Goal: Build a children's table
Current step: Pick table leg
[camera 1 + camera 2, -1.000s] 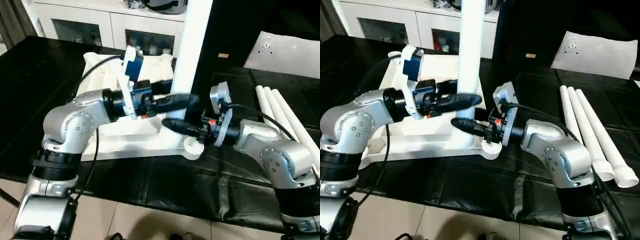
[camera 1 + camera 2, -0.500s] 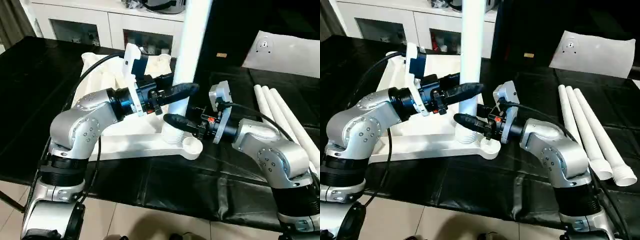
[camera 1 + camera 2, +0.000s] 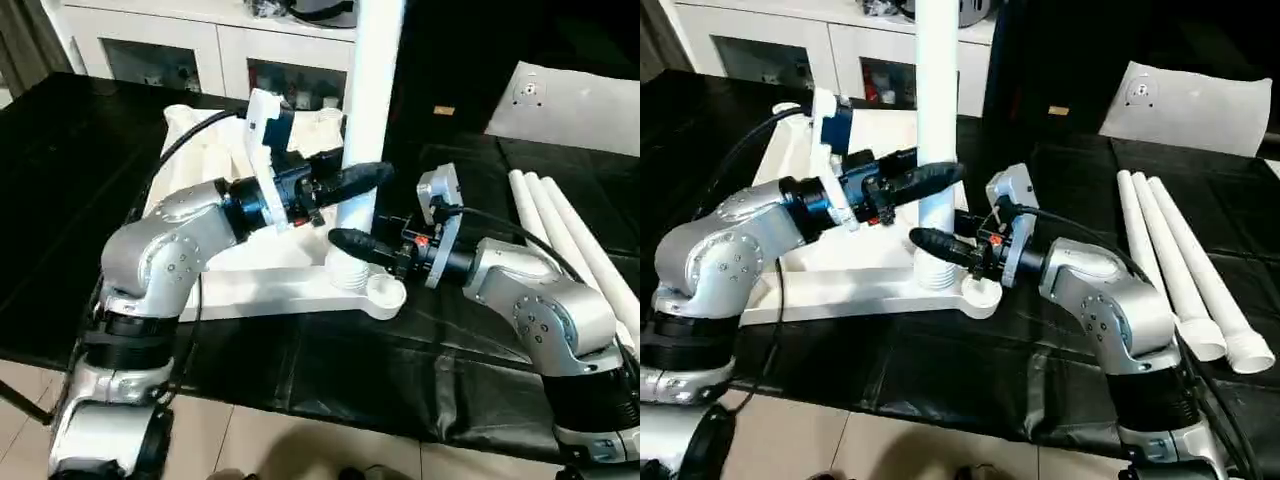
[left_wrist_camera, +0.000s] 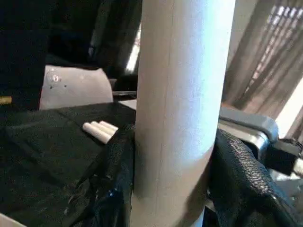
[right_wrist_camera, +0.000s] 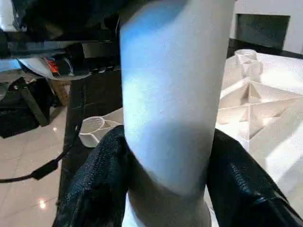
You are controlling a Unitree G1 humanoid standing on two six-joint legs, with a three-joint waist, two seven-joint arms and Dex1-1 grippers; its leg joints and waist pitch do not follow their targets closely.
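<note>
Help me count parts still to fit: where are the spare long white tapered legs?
In the right eye view, three spare white tapered legs lie side by side on the black table, on the robot's right, beyond its right arm.

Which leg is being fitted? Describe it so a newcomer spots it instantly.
On the black table lies the white tabletop, ribbed underside up. The leg stands upright at its near corner, both grippers clamped on it; the three spare legs lie flat to the right.

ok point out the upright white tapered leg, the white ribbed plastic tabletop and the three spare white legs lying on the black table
upright white tapered leg [image 3: 372,60], left eye view, bare shaft above the grippers
white ribbed plastic tabletop [image 3: 265,285], left eye view, near edge rail
three spare white legs [image 3: 1170,255], right eye view, middle leg's shaft
</note>
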